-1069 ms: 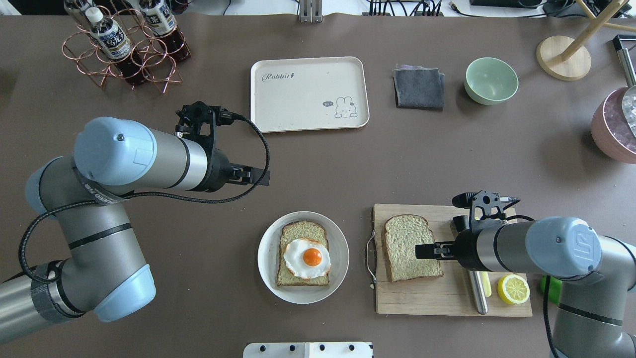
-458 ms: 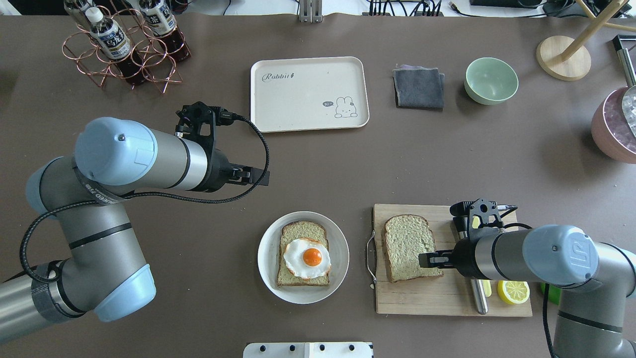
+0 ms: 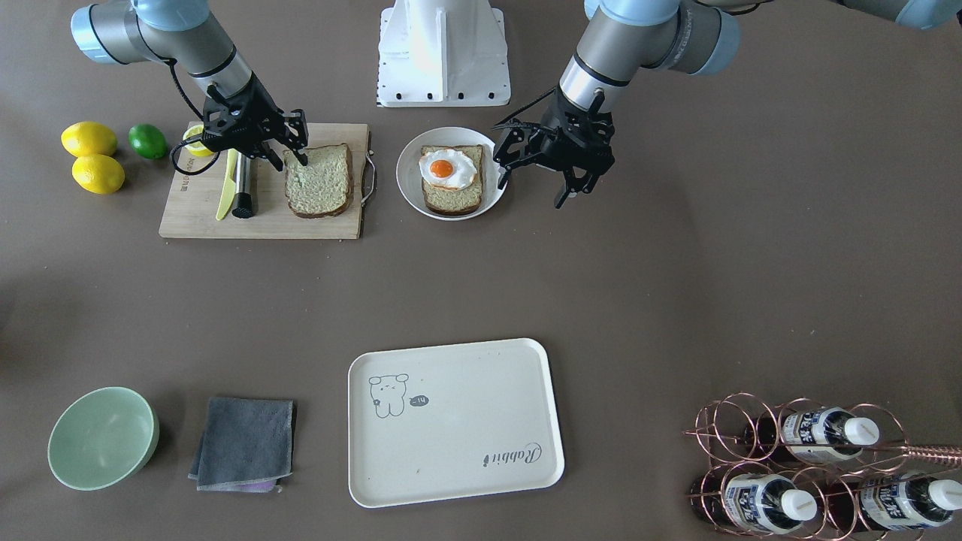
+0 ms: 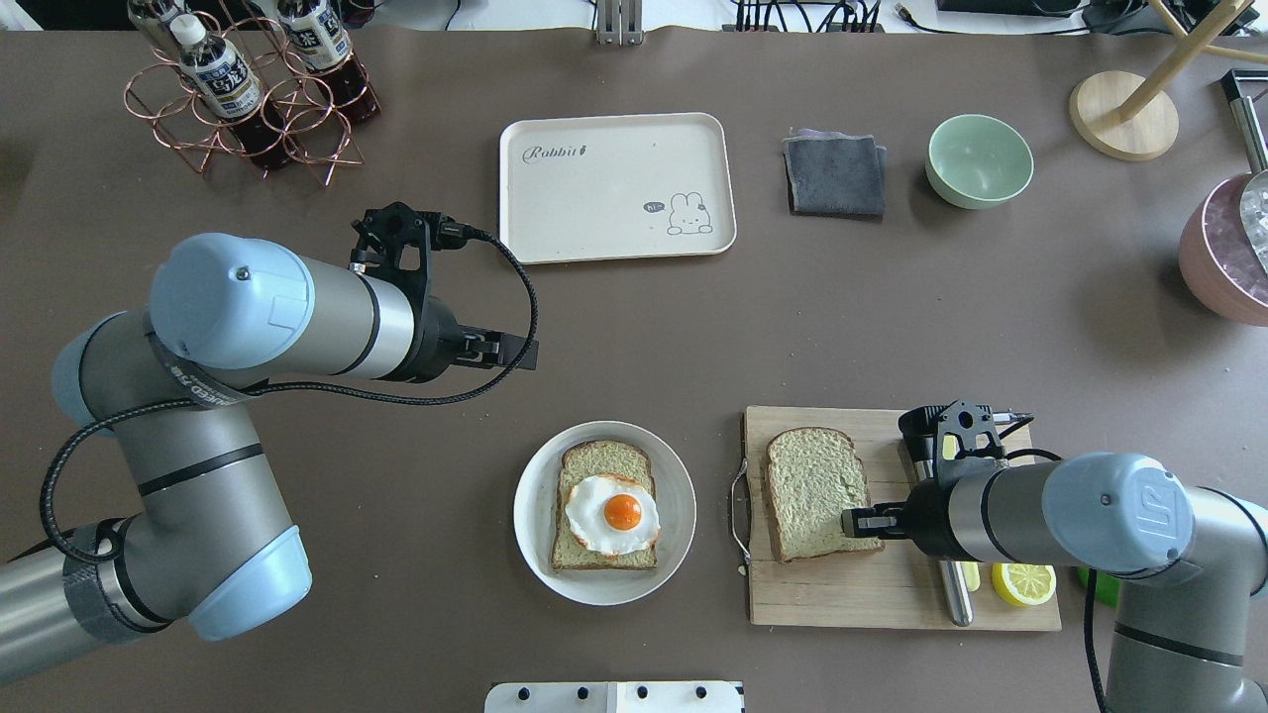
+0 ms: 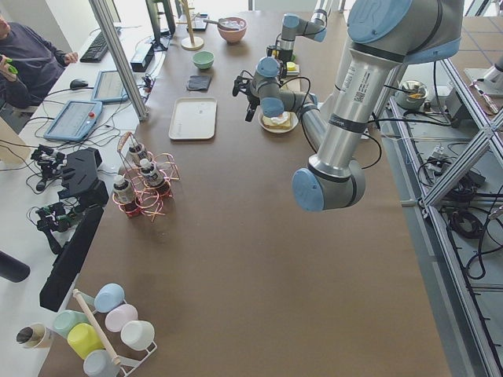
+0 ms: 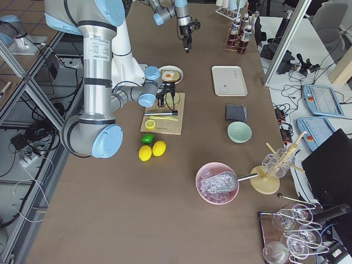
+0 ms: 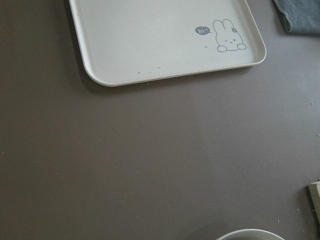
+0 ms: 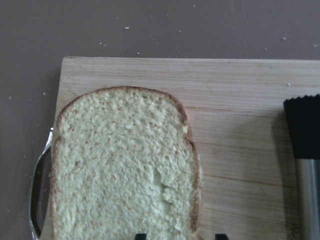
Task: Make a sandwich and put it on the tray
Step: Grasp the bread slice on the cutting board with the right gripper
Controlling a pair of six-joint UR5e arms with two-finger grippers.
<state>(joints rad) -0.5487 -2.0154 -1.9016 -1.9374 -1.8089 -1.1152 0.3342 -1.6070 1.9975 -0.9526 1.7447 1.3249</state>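
A round white plate [image 4: 527, 495] holds one bread slice [image 4: 602, 463] with a fried egg [image 4: 612, 515] on top. A second bread slice [image 4: 812, 490] lies alone on the wooden cutting board [image 4: 842, 594]. My right gripper [image 4: 852, 520] is open and low at that slice's right edge. In the right wrist view its fingertips [image 8: 140, 235] stand either side of the slice's [image 8: 125, 165] crust. My left gripper [image 4: 525, 354] is open and empty, above bare table between plate and tray. The cream tray [image 4: 614, 188] is empty at the far middle.
A yellow knife [image 4: 953, 584] and a lemon half [image 4: 1023, 576] lie on the board under my right arm. A grey cloth [image 4: 835, 175], a green bowl [image 4: 979, 160] and a pink bowl [image 4: 1223, 248] are far right. A copper bottle rack [image 4: 248, 89] is far left.
My right gripper has moved toward the robot along the loose slice's right edge and a little off the bread. The left arm, plate and tray have not moved.
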